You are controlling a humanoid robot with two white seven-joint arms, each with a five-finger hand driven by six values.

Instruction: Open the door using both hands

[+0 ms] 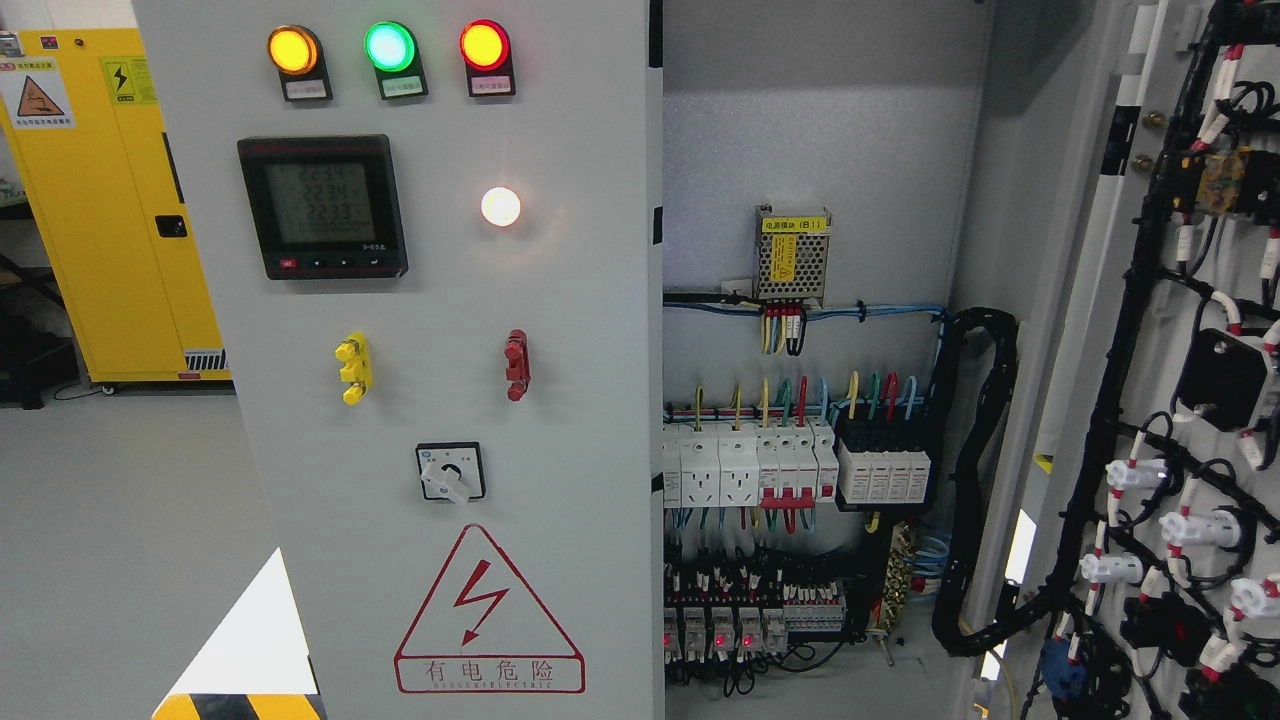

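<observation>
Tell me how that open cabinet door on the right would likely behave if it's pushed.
The open door would probably swing stiffly as one flat metal panel. It likely feels heavy, since switches and black cables crowd its inner side. The thick cable loop running to the cabinet may tug back or limit its swing.

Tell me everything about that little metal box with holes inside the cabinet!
The little metal box is silvery, with a front full of tiny holes. It sits upright on the grey back wall of the open cabinet, above the row of white breakers. A yellow label runs along its top and a yellow warning sticker sits on its front. Red, yellow and black wires hang from its underside, crossing blue cables running sideways.
</observation>
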